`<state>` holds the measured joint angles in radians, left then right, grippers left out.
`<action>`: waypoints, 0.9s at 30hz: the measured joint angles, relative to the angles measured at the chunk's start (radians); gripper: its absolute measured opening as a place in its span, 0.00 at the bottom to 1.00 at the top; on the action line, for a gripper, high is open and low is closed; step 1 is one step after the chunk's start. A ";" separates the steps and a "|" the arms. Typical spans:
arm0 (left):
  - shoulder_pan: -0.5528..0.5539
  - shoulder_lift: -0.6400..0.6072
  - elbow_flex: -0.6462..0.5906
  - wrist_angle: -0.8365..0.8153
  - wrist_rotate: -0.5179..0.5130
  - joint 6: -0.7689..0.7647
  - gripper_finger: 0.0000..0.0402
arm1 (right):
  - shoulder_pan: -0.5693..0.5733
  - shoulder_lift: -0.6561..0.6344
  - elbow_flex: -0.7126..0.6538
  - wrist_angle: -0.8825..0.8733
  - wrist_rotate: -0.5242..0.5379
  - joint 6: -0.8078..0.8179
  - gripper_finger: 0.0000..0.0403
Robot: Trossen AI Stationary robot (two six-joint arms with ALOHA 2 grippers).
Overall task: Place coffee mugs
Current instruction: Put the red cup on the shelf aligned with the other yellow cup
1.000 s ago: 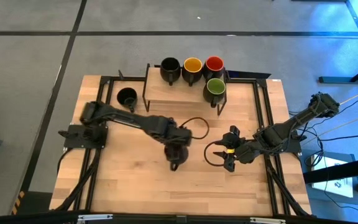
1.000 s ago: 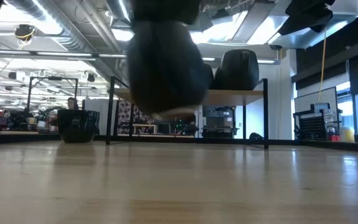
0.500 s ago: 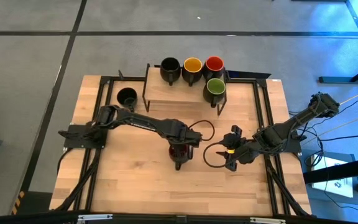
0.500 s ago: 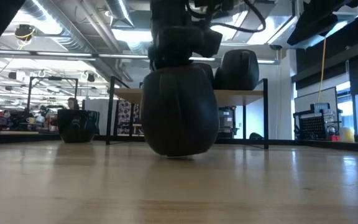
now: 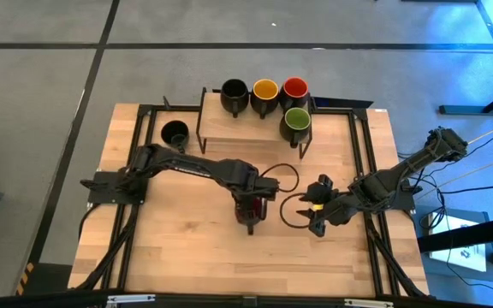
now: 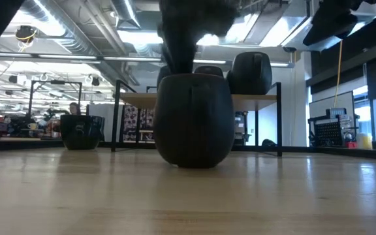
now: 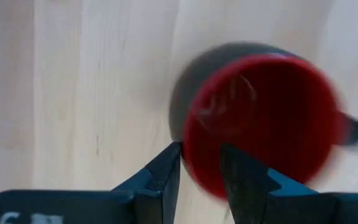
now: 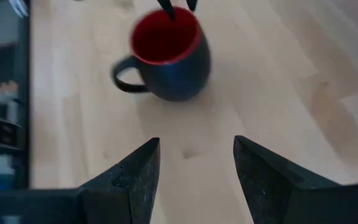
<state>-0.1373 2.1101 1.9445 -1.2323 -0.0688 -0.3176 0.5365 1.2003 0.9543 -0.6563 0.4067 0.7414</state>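
Observation:
A black mug with a red inside [image 7: 260, 118] stands upright on its base on the table [image 5: 178, 248], a little right of the middle [image 6: 193, 121]. My left gripper [image 7: 201, 155] points down over it, open. One finger is inside the rim and one outside. My right gripper [image 8: 196, 149] hangs open a short way to the mug's right [image 5: 313, 207], holding nothing. The mug [image 8: 166, 53] shows ahead of its fingers. The mug's handle [image 8: 124, 76] points toward the table's near edge. My left gripper straddles the mug's rim [image 7: 194, 140] from above, on the side opposite the handle. One finger [image 7: 238, 174] is inside the cup and the other [image 7: 166, 171] is outside. I cannot tell whether either finger touches the wall.
A wooden shelf [image 5: 238, 127] at the far edge carries mugs with black [image 5: 234, 92], yellow [image 5: 264, 91], red [image 5: 294, 89] and green [image 5: 296, 120] insides. Another black mug [image 5: 175, 133] stands on the table left of the shelf. Bare wood lies along the near edge.
My left gripper has gone down and slightly toward the table's right edge with the red-inside mug. The mug hung tilted above the table a second ago and now stands upright on it.

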 joint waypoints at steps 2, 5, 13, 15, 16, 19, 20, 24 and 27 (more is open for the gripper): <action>-0.017 -0.002 0.074 -0.077 -0.001 0.032 0.27 | 0.000 0.000 0.000 0.034 -0.014 0.038 0.48; -0.055 -0.012 0.180 -0.184 -0.015 0.126 0.26 | 0.000 0.000 0.000 0.094 -0.048 0.051 0.48; -0.164 -0.234 0.129 -0.226 -0.153 0.228 0.26 | 0.013 0.126 0.104 0.185 -0.044 0.199 0.48; -0.200 -0.328 0.059 -0.215 -0.203 0.197 0.27 | 0.014 0.195 0.161 0.153 -0.030 0.244 0.48; -0.218 -0.372 0.023 -0.217 -0.224 0.173 0.27 | 0.013 0.228 0.191 0.133 -0.021 0.266 0.48; -0.285 -0.515 -0.107 -0.214 -0.294 0.089 0.27 | 0.012 0.329 0.302 0.071 0.004 0.347 0.48; -0.308 -0.564 -0.154 -0.203 -0.322 0.063 0.27 | 0.006 0.364 0.342 0.037 0.011 0.387 0.48; -0.396 -0.753 -0.332 -0.149 -0.398 -0.047 0.27 | -0.010 0.503 0.505 -0.128 0.022 0.581 0.48; -0.445 -0.870 -0.446 -0.105 -0.417 -0.113 0.27 | -0.022 0.604 0.623 -0.225 0.029 0.706 0.48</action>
<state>-0.5819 1.2400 1.4981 -1.3376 -0.4861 -0.4307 0.5147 1.8048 1.5771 -0.8816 0.4354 1.4472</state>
